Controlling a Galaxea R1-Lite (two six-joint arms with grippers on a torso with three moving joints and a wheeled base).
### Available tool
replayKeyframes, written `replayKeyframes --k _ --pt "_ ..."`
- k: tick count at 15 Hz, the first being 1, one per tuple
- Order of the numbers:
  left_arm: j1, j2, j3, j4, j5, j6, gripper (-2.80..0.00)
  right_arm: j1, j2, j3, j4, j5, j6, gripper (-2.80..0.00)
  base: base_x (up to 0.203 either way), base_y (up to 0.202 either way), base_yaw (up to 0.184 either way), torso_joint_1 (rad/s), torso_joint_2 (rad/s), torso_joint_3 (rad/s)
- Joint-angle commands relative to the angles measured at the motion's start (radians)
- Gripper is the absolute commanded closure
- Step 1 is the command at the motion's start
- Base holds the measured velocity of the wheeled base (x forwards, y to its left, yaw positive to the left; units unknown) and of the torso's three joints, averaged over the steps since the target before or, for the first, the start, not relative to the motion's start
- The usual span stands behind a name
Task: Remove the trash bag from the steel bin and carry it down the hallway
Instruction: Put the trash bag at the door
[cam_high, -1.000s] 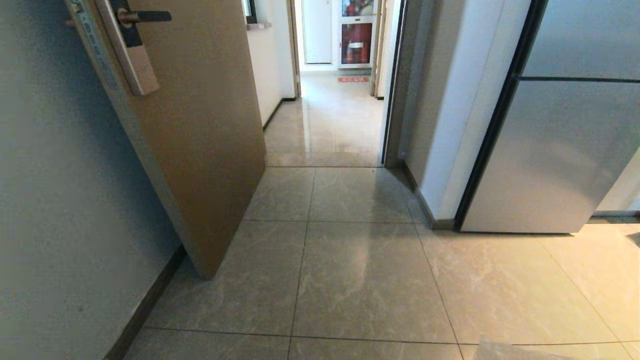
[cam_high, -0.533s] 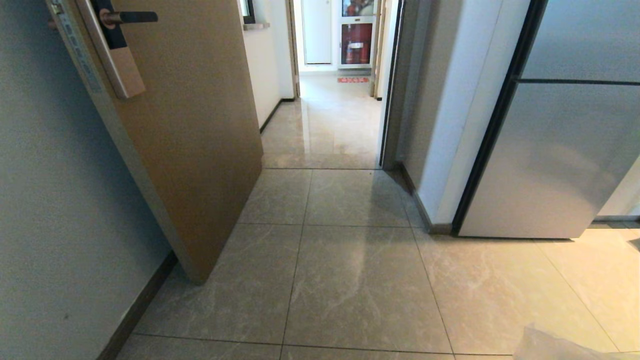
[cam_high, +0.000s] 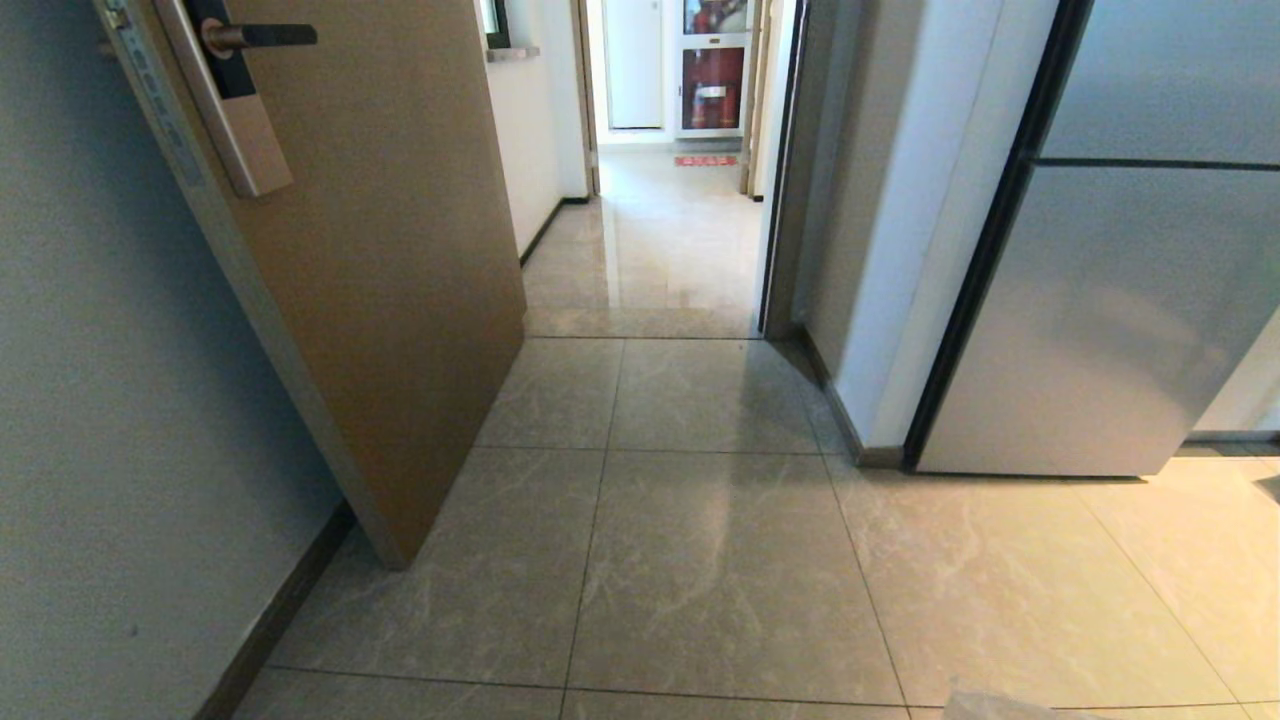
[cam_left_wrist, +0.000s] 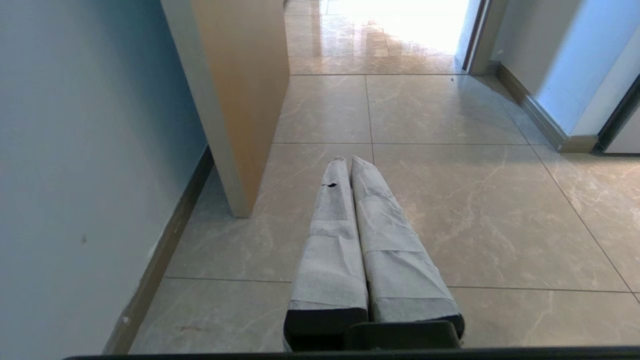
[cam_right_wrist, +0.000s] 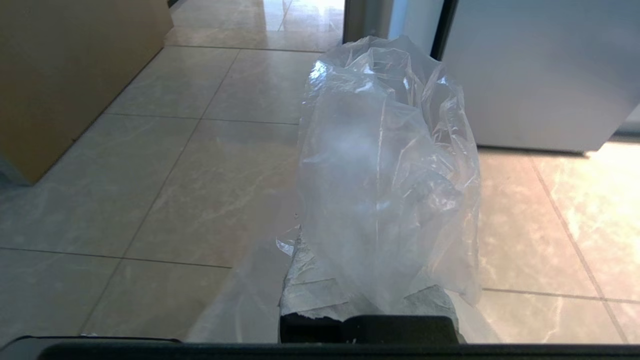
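Note:
The trash bag (cam_right_wrist: 385, 165), thin clear crinkly plastic, stands up from between the white-wrapped fingers (cam_right_wrist: 310, 295) of my right gripper (cam_right_wrist: 375, 300), which is shut on it; the bag hides the fingertips. Only a sliver of the bag (cam_high: 1010, 708) shows at the head view's bottom edge. My left gripper (cam_left_wrist: 348, 161) is shut with nothing in it, held low over the floor tiles near the door's edge. The hallway (cam_high: 660, 240) runs ahead through the doorway, its tiles glossy. The steel bin is out of view.
An open tan door (cam_high: 380, 280) with a lever handle (cam_high: 260, 36) juts in from the left beside a grey wall. A steel-grey fridge (cam_high: 1130, 300) and a white wall corner (cam_high: 900, 250) bound the right. A red-and-white cabinet (cam_high: 712, 85) stands at the hallway's far end.
The whole view shifted a little early in the second, the door sliding leftward, then held still. The bag's top rose into the head view's bottom edge and has sunk back to a sliver.

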Motion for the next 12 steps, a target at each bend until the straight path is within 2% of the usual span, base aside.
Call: replayKeyframes --k 1,12 --pt "0.000 0.000 0.000 0.000 0.000 -0.001 0.00 0.000 0.002 0.000 0.001 0.000 0.000 0.00 0.000 0.000 0.000 0.000 0.00 0.000" --pt "0.000 0.000 0.000 0.000 0.000 -0.001 0.00 0.001 0.001 0.000 0.001 0.000 0.000 0.00 0.000 0.000 0.000 0.000 0.00 0.000"
